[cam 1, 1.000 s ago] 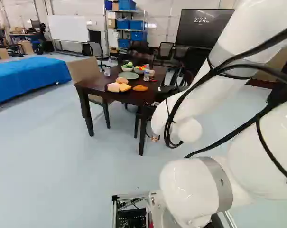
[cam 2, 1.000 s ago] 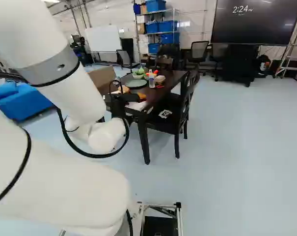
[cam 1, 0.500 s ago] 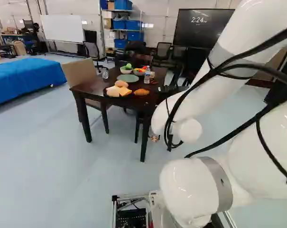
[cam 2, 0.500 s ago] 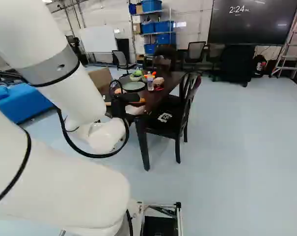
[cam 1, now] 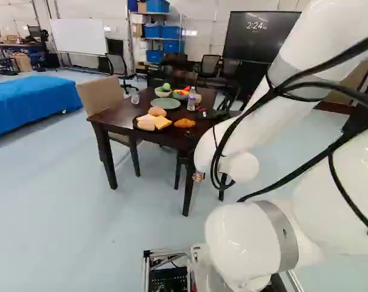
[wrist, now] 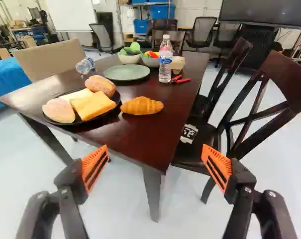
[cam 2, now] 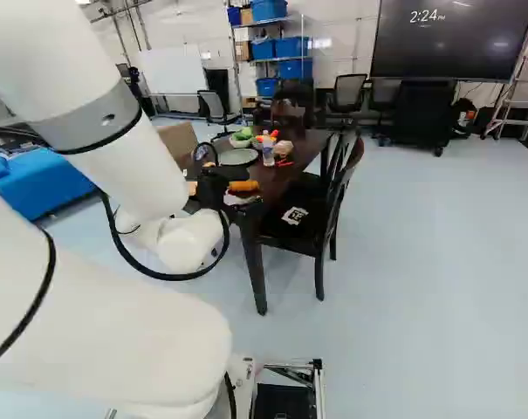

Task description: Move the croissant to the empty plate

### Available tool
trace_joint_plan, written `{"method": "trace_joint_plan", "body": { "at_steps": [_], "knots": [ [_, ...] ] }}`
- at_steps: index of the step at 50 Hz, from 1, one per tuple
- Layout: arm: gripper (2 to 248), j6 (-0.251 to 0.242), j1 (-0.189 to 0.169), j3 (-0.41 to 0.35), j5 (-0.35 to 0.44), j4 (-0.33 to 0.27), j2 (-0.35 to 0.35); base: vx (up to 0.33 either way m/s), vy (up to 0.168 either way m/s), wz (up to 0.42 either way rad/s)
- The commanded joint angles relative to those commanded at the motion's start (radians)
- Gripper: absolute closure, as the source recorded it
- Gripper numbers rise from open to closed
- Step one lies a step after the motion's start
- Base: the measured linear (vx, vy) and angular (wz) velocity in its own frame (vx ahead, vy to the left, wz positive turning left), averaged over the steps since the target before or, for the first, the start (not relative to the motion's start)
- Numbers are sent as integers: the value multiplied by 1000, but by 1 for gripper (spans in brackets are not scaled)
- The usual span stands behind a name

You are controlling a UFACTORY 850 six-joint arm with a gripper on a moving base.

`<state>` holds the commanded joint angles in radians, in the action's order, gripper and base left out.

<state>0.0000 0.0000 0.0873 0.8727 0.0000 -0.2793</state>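
On your table point(wrist: 135, 142), the black plate point(wrist: 115, 113) carries two rolls point(wrist: 100, 85), an orange-yellow bread slice point(wrist: 93, 105) and a paler slice point(wrist: 76, 94) partly under it. Beyond it, the green plate point(wrist: 126, 73) shows you its bare surface. Behind that, the pale bowl point(wrist: 129, 59) holds green produce point(wrist: 133, 48); the grey bowl point(wrist: 151, 62) beside it holds red, yellow and orange pieces point(wrist: 151, 54). A clear bottle point(wrist: 165, 59) stands upright near the grey bowl.

Your croissant point(wrist: 142, 105) lies on the table just beside the black plate, ahead of your gripper point(cam 2: 214, 188). In the wrist view, your gripper's two fingers stand wide apart, orange pads point(wrist: 94, 167) facing each other across open space, with the table's near corner seen between them.
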Motion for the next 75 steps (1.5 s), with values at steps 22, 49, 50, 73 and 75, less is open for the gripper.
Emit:
{"method": "trace_joint_plan", "body": {
  "at_steps": [22, 49, 50, 73, 75],
  "knots": [
    [3, 0, 0, 0, 0, 0, 0, 129, 5, -6],
    [3, 0, 0, 16, 0, 0, -2, 43, 1, -3],
    [3, 0, 0, 20, 0, 0, -1, 0, 0, 0],
    [3, 0, 7, 136, -1, 0, 64, 0, 0, 0],
    [3, 0, 8, 146, -2, 0, 71, 0, 0, 0]
  ]
}}
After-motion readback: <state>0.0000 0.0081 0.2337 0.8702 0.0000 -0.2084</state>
